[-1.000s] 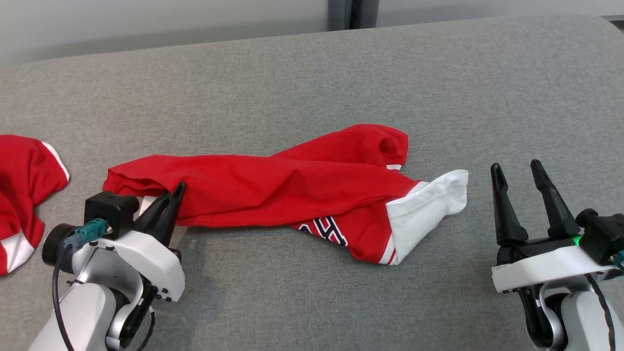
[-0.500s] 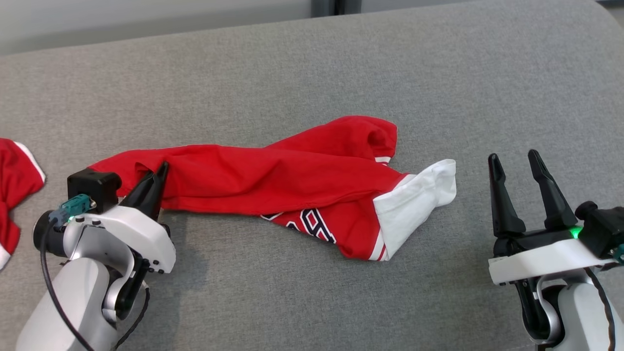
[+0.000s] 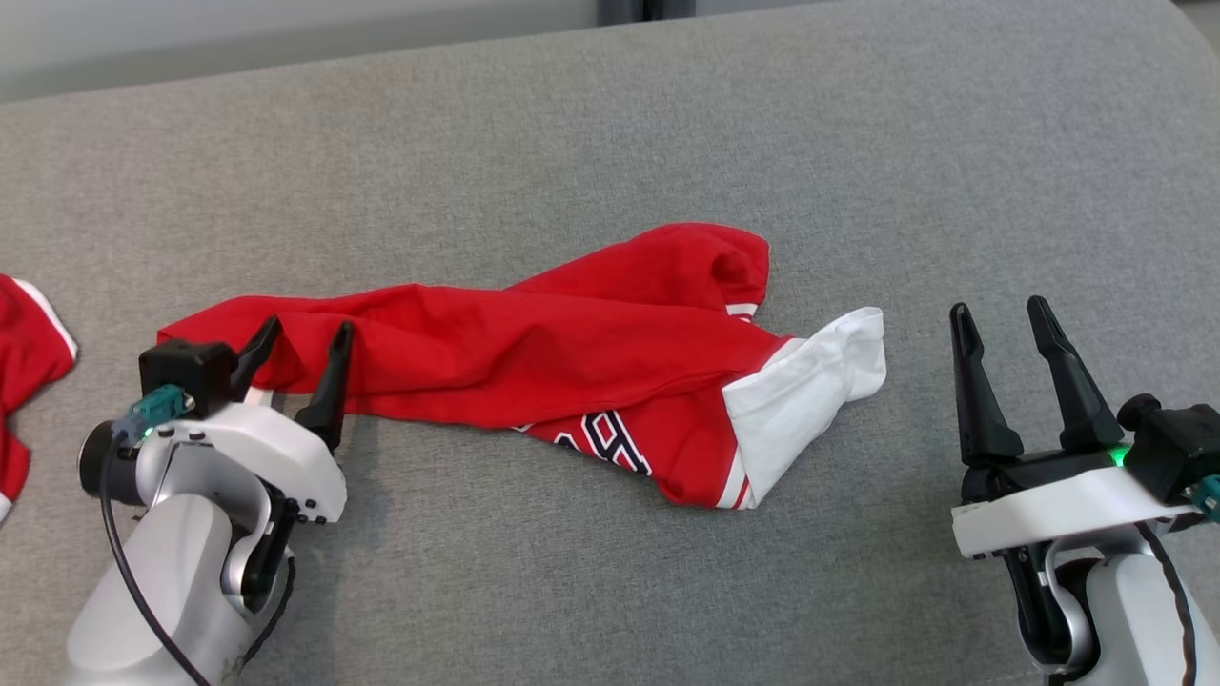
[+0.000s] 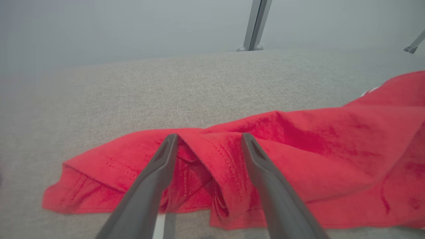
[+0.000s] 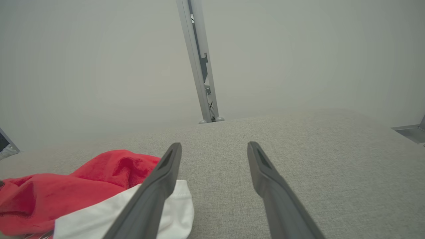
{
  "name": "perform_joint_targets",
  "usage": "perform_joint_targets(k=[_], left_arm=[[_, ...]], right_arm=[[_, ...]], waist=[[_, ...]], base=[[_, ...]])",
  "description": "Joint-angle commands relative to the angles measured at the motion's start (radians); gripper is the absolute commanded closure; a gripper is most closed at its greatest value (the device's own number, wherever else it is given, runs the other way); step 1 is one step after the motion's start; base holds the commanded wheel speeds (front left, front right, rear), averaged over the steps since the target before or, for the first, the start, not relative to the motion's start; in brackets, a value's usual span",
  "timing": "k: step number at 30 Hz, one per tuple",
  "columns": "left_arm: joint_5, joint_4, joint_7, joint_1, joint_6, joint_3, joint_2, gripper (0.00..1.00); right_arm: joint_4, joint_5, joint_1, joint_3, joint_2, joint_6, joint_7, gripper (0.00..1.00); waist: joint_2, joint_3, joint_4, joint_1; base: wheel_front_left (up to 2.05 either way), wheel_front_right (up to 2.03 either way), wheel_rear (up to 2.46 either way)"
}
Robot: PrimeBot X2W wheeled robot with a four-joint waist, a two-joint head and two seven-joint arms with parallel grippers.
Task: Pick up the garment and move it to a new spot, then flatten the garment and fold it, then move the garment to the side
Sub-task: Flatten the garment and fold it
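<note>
The garment [image 3: 534, 348] is a red jersey with a white end and dark lettering, lying stretched out left to right on the grey padded surface [image 3: 610, 143]. My left gripper [image 3: 307, 333] stands open at its left end. In the left wrist view the red hem [image 4: 298, 159] is bunched in folds under and between the spread fingers of that gripper [image 4: 210, 137], which hold nothing. To the right of the garment's white end [image 3: 810, 391], my right gripper [image 3: 996, 310] is open and apart from the cloth. The right wrist view shows this gripper [image 5: 214, 146] over bare fabric, with the white end [image 5: 176, 209] at its left.
Another red and white piece of clothing [image 3: 24, 329] lies at the far left edge. The grey surface ends at a pale wall behind, where a metal post [image 5: 199, 66] stands. There is bare surface in front of and behind the garment.
My left gripper was shut on the garment's left end and has now opened, letting the cloth go. The head camera has shifted slightly. The right gripper stays open.
</note>
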Motion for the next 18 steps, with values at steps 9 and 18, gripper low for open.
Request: perform_joint_targets(k=[9,18], left_arm=[[0.021,-0.059,-0.134,0.099,0.094,0.049,0.021,0.00],[0.039,-0.320,-0.172,0.225,0.133,0.138,0.033,0.00]], right_arm=[[0.006,-0.017,0.031,-0.005,-0.019,0.000,-0.004,0.00],[-0.015,-0.040,0.050,-0.009,-0.026,0.000,0.010,0.00]], waist=[[0.0000,-0.069,0.047,0.0000],[0.0000,-0.112,0.088,0.0000]], base=[[0.00,0.00,0.00],[0.00,0.00,0.00]])
